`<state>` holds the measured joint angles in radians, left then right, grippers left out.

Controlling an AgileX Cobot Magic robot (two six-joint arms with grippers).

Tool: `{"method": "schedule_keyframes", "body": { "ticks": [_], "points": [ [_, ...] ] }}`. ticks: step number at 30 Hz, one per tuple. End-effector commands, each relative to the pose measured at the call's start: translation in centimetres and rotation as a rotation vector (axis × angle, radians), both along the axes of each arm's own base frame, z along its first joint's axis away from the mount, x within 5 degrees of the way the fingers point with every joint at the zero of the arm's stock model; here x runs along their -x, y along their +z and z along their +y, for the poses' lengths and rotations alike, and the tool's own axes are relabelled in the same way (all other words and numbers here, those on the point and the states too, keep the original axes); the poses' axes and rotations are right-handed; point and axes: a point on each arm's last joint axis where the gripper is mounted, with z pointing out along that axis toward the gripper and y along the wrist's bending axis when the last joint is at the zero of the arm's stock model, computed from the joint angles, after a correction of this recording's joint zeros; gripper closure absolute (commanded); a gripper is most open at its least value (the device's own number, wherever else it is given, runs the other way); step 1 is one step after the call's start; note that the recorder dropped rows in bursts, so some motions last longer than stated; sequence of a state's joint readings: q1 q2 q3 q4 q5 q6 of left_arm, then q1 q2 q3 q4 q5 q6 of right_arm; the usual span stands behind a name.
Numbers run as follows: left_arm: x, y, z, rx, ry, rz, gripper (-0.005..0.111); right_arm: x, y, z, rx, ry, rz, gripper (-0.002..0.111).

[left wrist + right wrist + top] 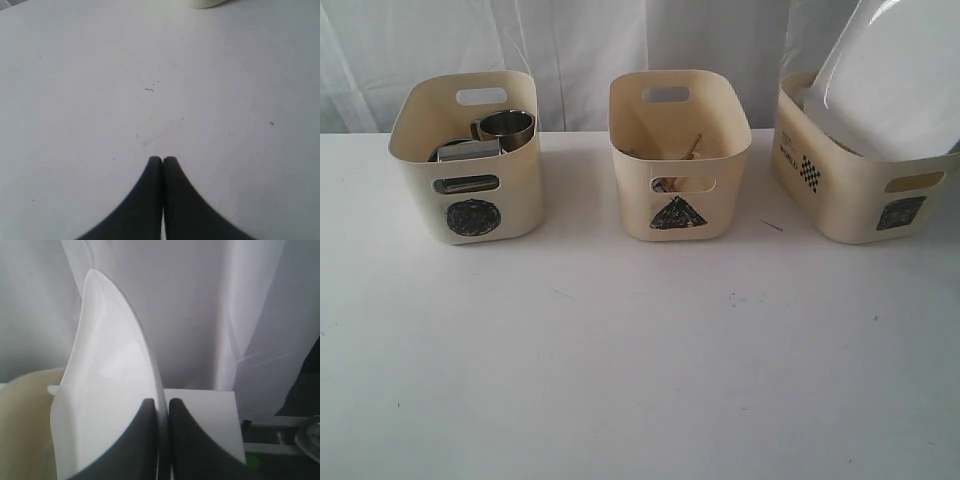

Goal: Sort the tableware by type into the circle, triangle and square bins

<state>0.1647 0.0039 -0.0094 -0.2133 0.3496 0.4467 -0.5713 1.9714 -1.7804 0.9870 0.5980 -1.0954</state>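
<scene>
A large white square plate (895, 75) stands tilted in the square bin (865, 205) at the right; my right gripper (162, 402) is shut on the plate (107, 390) at its rim. Steel mugs (505, 130) sit in the circle bin (470, 190) at the left. Wooden chopsticks (692, 148) and steel cutlery (663, 185) lie in the triangle bin (680, 200) in the middle. My left gripper (162, 160) hangs shut and empty over bare table. Neither gripper shows in the exterior view. The bowls are hidden.
A white curtain (620, 40) hangs behind the bins. The white table (640, 360) stretches in front of them. The table's far corner (227, 400) and a dark frame (280, 440) show in the right wrist view.
</scene>
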Motion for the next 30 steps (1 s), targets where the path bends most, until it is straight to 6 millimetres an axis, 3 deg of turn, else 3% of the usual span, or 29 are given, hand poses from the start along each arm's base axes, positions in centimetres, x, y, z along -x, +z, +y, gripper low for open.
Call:
{"method": "schedule_keyframes", "body": {
  "ticks": [1, 6, 12, 16, 20, 24, 28, 30],
  "points": [
    [0.1, -0.4, -0.1, 0.011, -0.002, 0.02, 0.107, 0.2, 0.7, 0.4, 0.057, 0.026, 0.016, 0.108],
    [0.1, -0.4, -0.1, 0.011, -0.002, 0.02, 0.107, 0.3, 0.5, 0.6, 0.069, 0.053, 0.047, 0.107],
    [0.1, -0.4, -0.1, 0.011, -0.002, 0.02, 0.107, 0.4, 0.3, 1.0, 0.027, 0.09, 0.069, 0.083],
    [0.1, -0.4, -0.1, 0.011, -0.002, 0.02, 0.107, 0.5, 0.4, 1.1, -0.019, 0.075, 0.072, 0.077],
    [0.1, -0.4, -0.1, 0.011, -0.002, 0.02, 0.107, 1.0, 1.2, 1.9, -0.075, 0.102, 0.074, 0.077],
    [0.1, -0.4, -0.1, 0.011, -0.002, 0.02, 0.107, 2.2, 4.5, 3.3, -0.236, 0.093, -0.006, 0.079],
    [0.1, -0.4, -0.1, 0.011, -0.002, 0.02, 0.107, 4.9, 8.1, 5.8, -0.338, 0.156, 0.007, 0.106],
    [0.1, -0.4, -0.1, 0.011, -0.002, 0.02, 0.107, 6.5, 9.7, 7.1, -0.383, 0.187, 0.021, 0.108]
  ]
}}
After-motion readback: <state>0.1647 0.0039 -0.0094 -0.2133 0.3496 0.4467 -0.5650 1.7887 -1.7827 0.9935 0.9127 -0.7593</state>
